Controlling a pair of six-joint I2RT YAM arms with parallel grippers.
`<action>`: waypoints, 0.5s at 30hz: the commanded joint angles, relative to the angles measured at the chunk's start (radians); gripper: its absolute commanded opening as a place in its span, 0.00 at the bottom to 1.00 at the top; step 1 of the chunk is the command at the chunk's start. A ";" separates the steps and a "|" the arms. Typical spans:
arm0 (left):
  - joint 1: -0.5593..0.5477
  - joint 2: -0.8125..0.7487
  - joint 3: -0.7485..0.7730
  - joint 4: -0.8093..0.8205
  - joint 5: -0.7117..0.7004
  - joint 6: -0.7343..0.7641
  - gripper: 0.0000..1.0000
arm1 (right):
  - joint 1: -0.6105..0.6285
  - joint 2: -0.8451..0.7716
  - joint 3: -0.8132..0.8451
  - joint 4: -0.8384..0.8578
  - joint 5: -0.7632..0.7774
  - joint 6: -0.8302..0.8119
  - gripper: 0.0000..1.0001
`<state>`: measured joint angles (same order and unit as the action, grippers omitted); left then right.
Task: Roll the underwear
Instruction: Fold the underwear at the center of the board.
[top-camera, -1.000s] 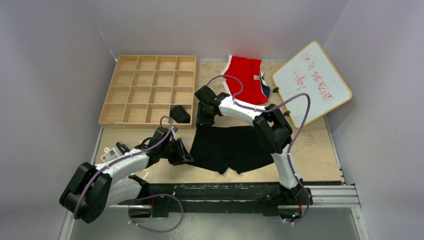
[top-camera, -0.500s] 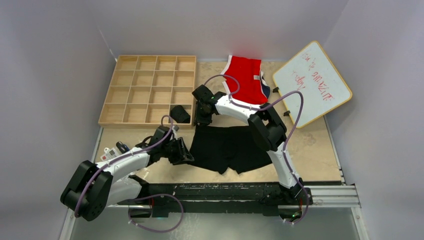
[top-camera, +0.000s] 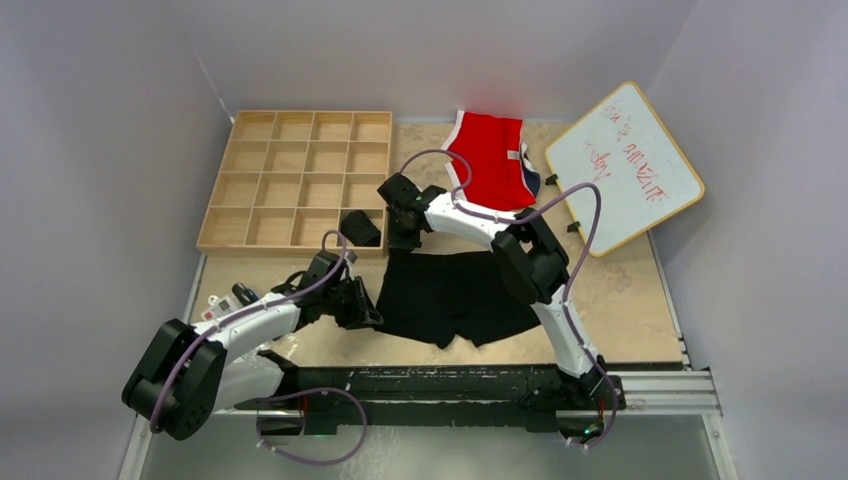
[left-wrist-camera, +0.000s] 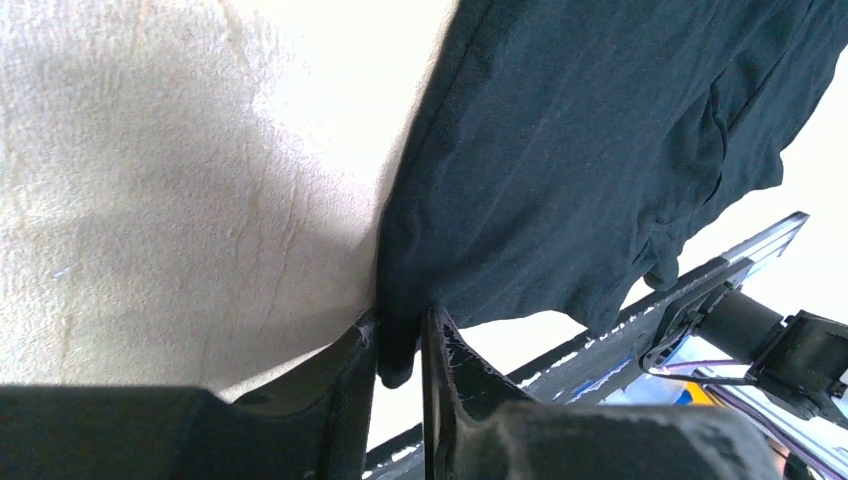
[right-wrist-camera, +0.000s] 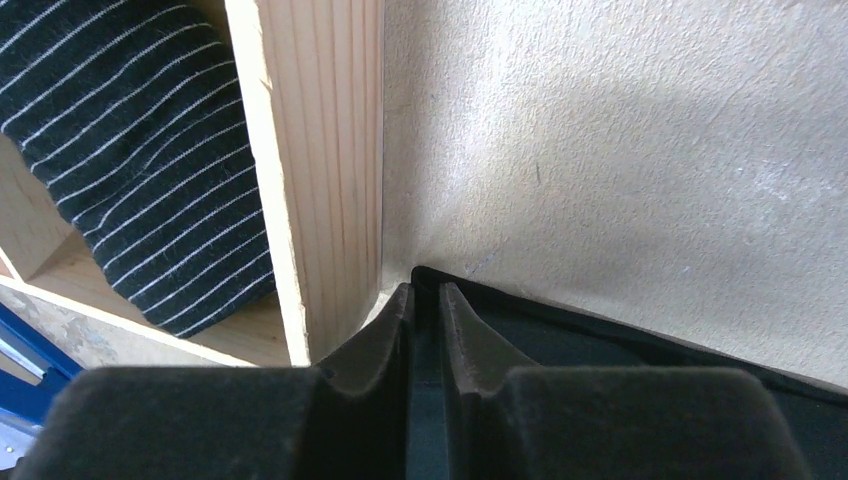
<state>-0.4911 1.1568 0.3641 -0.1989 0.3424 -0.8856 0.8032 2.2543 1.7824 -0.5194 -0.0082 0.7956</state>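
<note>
What matters for the next move, as I judge it: both arms hold the same left side of the flat black underwear (top-camera: 455, 295), and the whole cloth lies to the right of both pincers. Its long axis goes left-right across the table (top-camera: 620, 290), approx. parallel to the near edge. The left gripper (top-camera: 365, 310) is at the near-left edge; in the wrist cam the left gripper (left-wrist-camera: 400, 350) is clenched on the hem, a fold of dark fabric squeezed between the two fingers, and the rest of the garment (left-wrist-camera: 580, 150) spreads away up and to the right. The right gripper (top-camera: 398, 240) is at the far-left corner. In its wrist cam the fingers are almost together at (right-wrist-camera: 425, 310), with the black corner between them, so I read it as grasping the corner. It is just beside the outer wall of the wooden tray (right-wrist-camera: 320, 180). Since both arms are on that edge, a roll would prob. start there and go rightward, w/ both hands moving together. The cloth looks thin and limp, mostly flat, some wrinkles at the near-right leg. The striped black underwear (top-camera: 360, 228) sits in the near-right corner compartment of the tray (top-camera: 295, 180); in the right wrist cam I see its fine white lines (right-wrist-camera: 130, 150). Red briefs (top-camera: 490, 160) and a whiteboard (top-camera: 625, 165) lie at the far side, apart from the work.
</note>
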 joint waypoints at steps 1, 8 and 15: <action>0.005 0.036 -0.016 0.000 -0.016 0.034 0.18 | 0.011 0.043 0.013 -0.047 0.034 -0.015 0.14; 0.005 0.011 -0.015 0.001 -0.011 0.028 0.00 | 0.011 0.022 0.036 -0.057 0.010 -0.024 0.00; 0.005 -0.065 0.045 -0.104 -0.058 0.063 0.00 | 0.009 -0.084 0.005 0.035 -0.080 -0.061 0.00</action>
<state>-0.4911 1.1389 0.3626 -0.2276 0.3325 -0.8688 0.8059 2.2574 1.7912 -0.5259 -0.0334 0.7715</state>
